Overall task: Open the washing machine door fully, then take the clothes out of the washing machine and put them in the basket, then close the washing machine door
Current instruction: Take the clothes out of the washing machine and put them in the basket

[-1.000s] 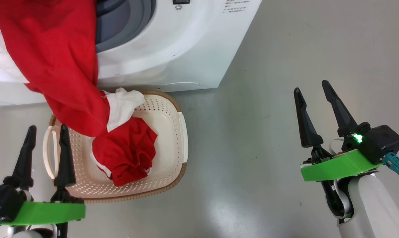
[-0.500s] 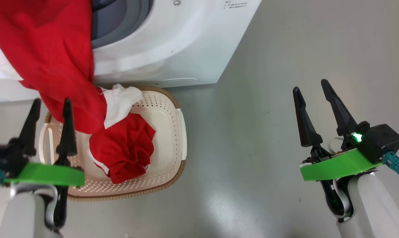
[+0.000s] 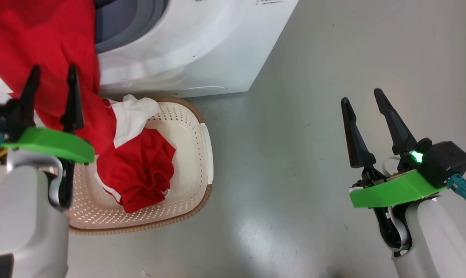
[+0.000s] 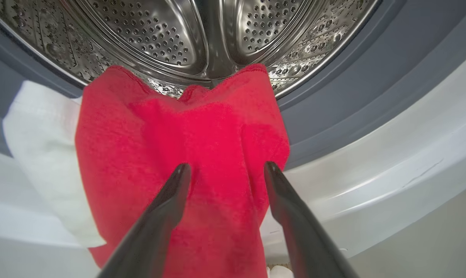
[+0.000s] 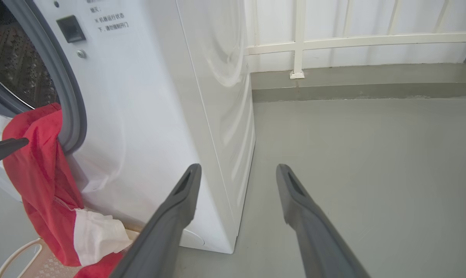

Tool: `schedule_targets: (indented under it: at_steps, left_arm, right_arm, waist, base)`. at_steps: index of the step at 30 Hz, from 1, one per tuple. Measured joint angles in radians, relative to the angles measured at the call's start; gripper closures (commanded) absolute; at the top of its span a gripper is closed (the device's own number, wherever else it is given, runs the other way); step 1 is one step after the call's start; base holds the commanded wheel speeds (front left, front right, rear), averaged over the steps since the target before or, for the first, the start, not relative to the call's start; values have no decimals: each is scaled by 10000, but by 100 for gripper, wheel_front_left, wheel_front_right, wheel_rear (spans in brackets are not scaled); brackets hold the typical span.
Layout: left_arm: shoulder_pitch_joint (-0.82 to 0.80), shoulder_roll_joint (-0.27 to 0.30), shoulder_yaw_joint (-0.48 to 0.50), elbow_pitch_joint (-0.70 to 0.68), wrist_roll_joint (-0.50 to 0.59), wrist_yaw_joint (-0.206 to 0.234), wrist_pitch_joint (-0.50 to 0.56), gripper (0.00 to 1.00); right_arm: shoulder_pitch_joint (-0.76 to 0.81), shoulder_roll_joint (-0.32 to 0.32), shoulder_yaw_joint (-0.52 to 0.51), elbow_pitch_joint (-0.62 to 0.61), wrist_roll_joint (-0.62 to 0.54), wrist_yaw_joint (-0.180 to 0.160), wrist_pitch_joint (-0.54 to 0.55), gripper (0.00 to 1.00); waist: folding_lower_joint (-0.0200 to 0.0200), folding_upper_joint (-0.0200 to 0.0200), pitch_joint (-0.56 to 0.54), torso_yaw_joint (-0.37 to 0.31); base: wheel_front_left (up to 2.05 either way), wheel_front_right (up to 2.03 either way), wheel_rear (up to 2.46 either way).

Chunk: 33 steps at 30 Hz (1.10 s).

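A red garment (image 3: pixel 51 42) with a white panel (image 3: pixel 130 116) hangs out of the washing machine (image 3: pixel 202 50). Its lower end is bunched in the cream basket (image 3: pixel 204 154) on the floor. My left gripper (image 3: pixel 53 69) is open in front of the hanging cloth. In the left wrist view its fingers (image 4: pixel 227 165) straddle the red fabric (image 4: pixel 186 131) just below the steel drum (image 4: pixel 171 34), with a white cloth (image 4: pixel 43 154) beside it. My right gripper (image 3: pixel 362 96) is open and empty over bare floor to the right. The washing machine door is out of view.
The machine's side panel (image 5: pixel 217 116) stands just left of my right gripper (image 5: pixel 238 166). A white railing (image 5: pixel 333 38) and a low kerb run along the far wall. Grey floor (image 3: pixel 294 173) stretches between the basket and the right arm.
My left gripper has moved from beside the basket to the red garment hanging at the drum opening, still open. The head view has shifted a little. The right arm has not moved.
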<state>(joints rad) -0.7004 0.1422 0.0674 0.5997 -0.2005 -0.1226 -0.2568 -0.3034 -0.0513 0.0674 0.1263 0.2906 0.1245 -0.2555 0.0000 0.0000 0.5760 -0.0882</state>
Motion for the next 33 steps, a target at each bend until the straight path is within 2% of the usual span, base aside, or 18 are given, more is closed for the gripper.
schedule_targets:
  at_steps: [17,18,20,21,22,23,33]
  left_arm:
    - [-1624,161,-23,2209,602,2,0,0]
    - [-1675,165,-31,2290,619,2,0,8]
    - [-1724,176,-42,2403,665,2,0,52]
    - [-1761,180,-48,2470,683,2,0,62]
    - [-1797,180,-58,2522,690,2,0,84]
    - [-1815,180,-65,2558,690,2,-2,100]
    - [-1805,192,-46,2535,752,0,-6,100]
  right_arm:
    - [-84,0,107,-44,92,0,0,0]
    - [-84,0,113,-44,94,0,0,0]
    - [-84,0,119,-44,102,0,0,0]
    - [-84,0,121,-44,102,0,0,0]
    - [-84,0,123,-44,102,0,0,0]
    - [-84,0,123,-44,102,0,0,0]
    - [-82,0,121,-40,102,0,0,0]
  waist:
    - [0,0,78,-227]
    - [0,0,74,-237]
    - [0,1,67,-259]
    - [0,0,60,-267]
    - [0,0,51,-276]
    - [0,0,42,-284]
    - [0,0,-42,-227]
  base:
    - [0,0,0]
    - [0,0,0]
    - [0,0,0]
    - [0,0,0]
    - [0,0,0]
    - [0,0,0]
    - [0,0,0]
